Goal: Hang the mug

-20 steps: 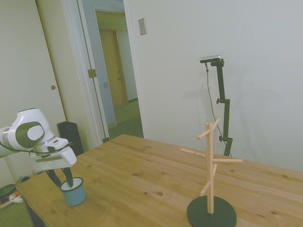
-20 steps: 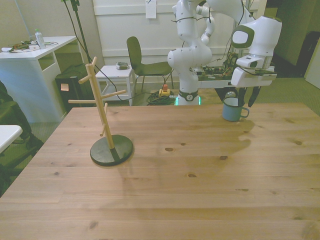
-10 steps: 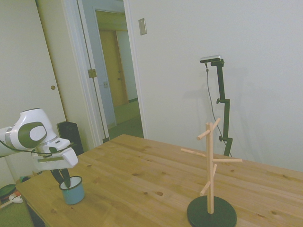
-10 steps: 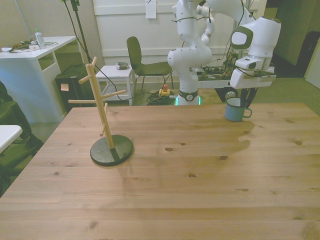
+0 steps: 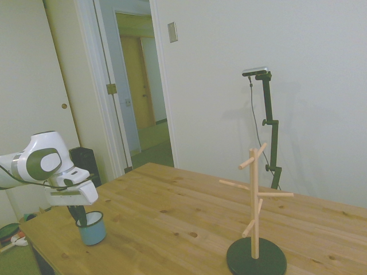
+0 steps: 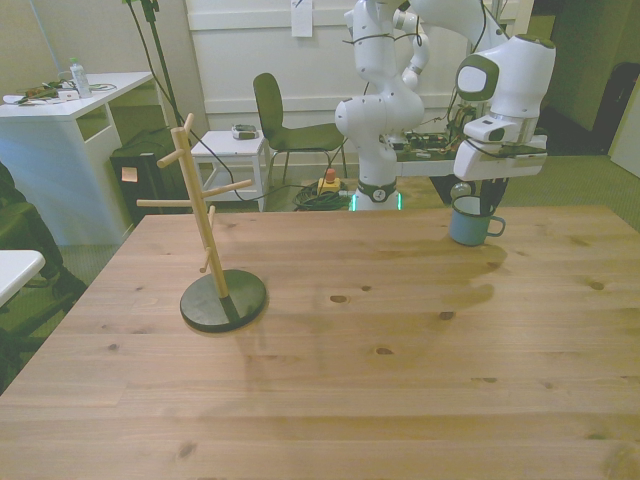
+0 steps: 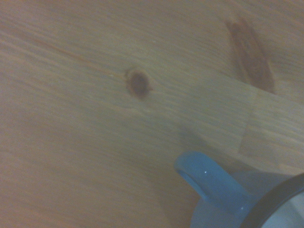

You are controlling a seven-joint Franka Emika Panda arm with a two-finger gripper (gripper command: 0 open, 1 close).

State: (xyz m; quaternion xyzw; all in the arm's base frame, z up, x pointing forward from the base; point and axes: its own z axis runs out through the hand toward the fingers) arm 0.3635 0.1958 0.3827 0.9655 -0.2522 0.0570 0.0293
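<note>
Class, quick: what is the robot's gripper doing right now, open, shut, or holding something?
Gripper: fingers reach into the small light-blue enamel mug; they are clamped on its wall, holding it.

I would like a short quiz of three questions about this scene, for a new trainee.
1. True or false: the mug already hangs on the wooden mug tree.
2. In the front view, the mug's handle points to which side? A) left B) right
3. Fill in: the end effector is directly over the ____.

Key: 1 false, it stands on the table; 2 B; 3 mug.
</note>
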